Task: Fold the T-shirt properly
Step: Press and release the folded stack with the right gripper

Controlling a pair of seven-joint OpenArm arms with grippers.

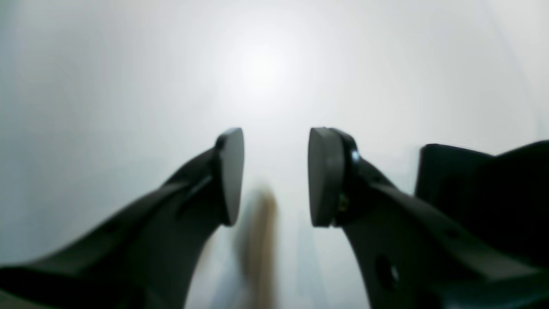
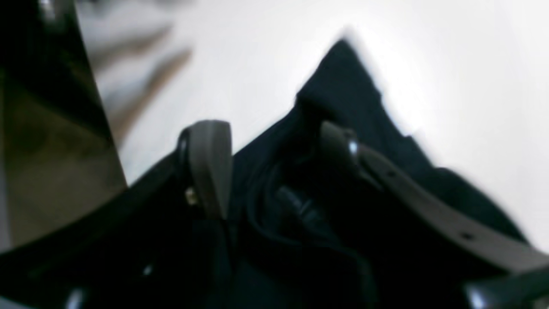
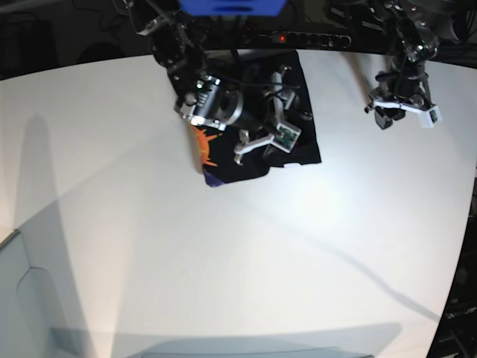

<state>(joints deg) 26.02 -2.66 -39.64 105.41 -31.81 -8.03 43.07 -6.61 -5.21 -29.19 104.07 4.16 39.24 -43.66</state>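
I am looking at the base view, and starting at the left I am seeing only the bare white table (image 3: 149, 246) stretching toward me. Moving right, toward the far edge, the T-shirt (image 3: 302, 145) is lying in a compact, roughly square black bundle, with its orange and purple print (image 3: 204, 149) showing along its left edge. My right gripper (image 3: 264, 112) is hanging directly over that bundle, and in the right wrist view its jaws are standing wide apart above the black cloth (image 2: 343, 86), gripping nothing; a pointed corner of the fabric is sticking out beyond the fingertips (image 2: 210, 159) onto the white surface. That picture is blurred, so I am not able to tell whether the pads are touching the cloth. Further right, well apart from the shirt, my left gripper (image 3: 402, 112) is hovering over bare table near the far right. In the left wrist view its jaws (image 1: 274, 176) are standing partly apart with nothing between them, only white tabletop beyond.
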